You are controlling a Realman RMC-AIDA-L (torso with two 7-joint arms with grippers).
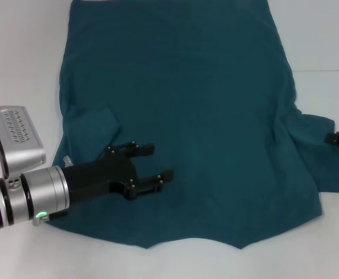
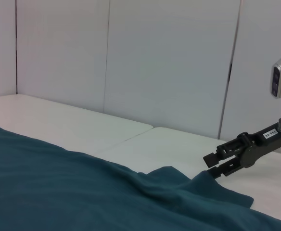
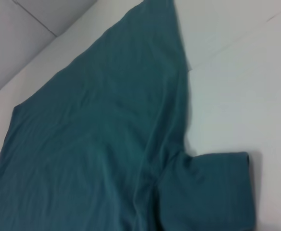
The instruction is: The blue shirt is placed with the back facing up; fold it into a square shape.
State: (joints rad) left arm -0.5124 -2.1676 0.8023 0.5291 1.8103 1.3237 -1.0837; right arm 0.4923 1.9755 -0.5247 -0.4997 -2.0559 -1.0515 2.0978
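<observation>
The blue shirt (image 1: pixel 198 116) lies spread back-up on the white table (image 1: pixel 320 35), plain teal with no print showing. Its left sleeve (image 1: pixel 97 125) is folded inward onto the body. My left gripper (image 1: pixel 161 161) hovers open over the shirt's lower left part, holding nothing. My right gripper (image 1: pixel 334 139) is at the table's right edge, at the tip of the right sleeve (image 3: pixel 212 192). In the left wrist view the right gripper (image 2: pixel 210 166) hovers open over a small raised peak of the sleeve cloth (image 2: pixel 198 183).
Bare white table surrounds the shirt on the left, right and front (image 1: pixel 216 264). White wall panels (image 2: pixel 169 62) stand behind the table. The left arm's silver wrist camera housing (image 1: pixel 15 139) sits beside the shirt's left edge.
</observation>
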